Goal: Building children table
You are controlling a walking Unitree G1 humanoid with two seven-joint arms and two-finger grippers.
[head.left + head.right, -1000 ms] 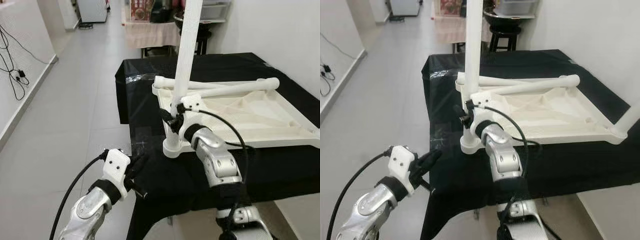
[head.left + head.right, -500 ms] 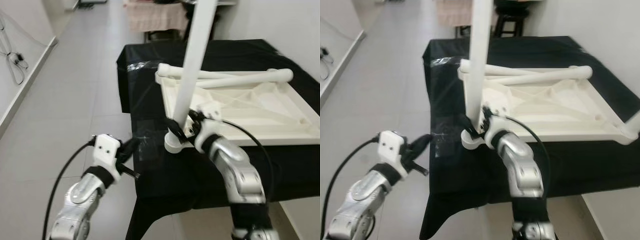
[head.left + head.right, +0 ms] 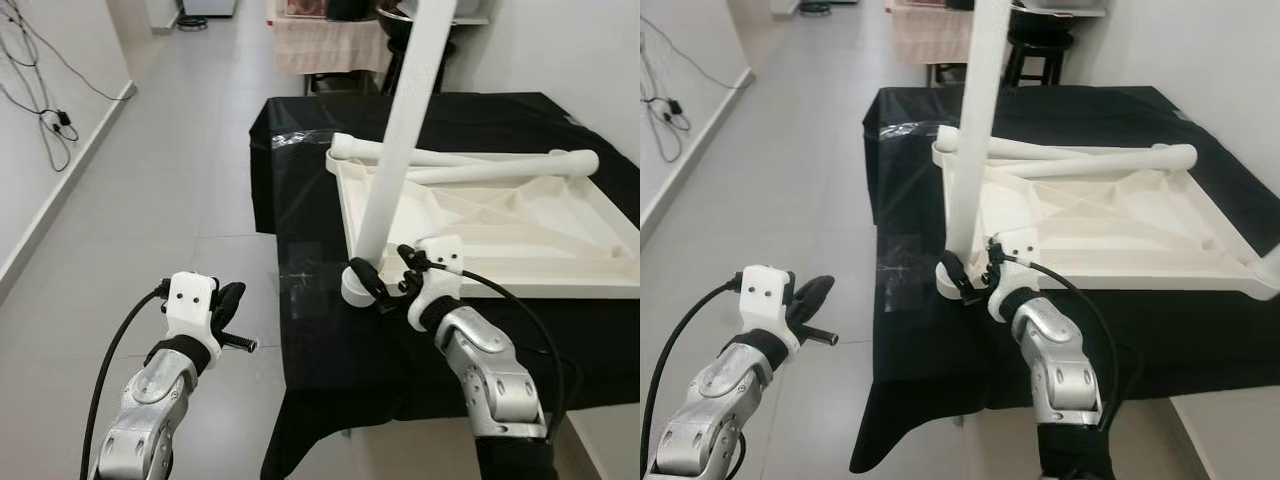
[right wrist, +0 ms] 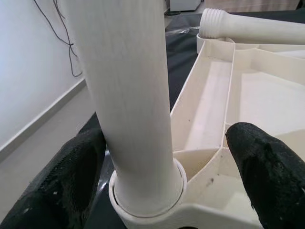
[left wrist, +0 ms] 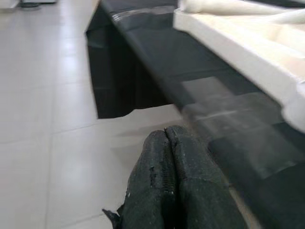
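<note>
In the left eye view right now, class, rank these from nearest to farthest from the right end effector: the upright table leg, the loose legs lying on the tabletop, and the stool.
1. Upright table leg: between the open fingers of the right end effector, at the tabletop's near corner.
2. Loose legs: lying across the tabletop's far edge.
3. Stool: on the floor beyond the black-draped table.

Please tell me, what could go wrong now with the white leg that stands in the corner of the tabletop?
The right hand is open around the upright leg, so nothing grips it; if the leg is not fully seated in its corner socket, it may tip. The upturned tabletop lies near the edge of the black-covered table, so a push could slide it off.
</note>
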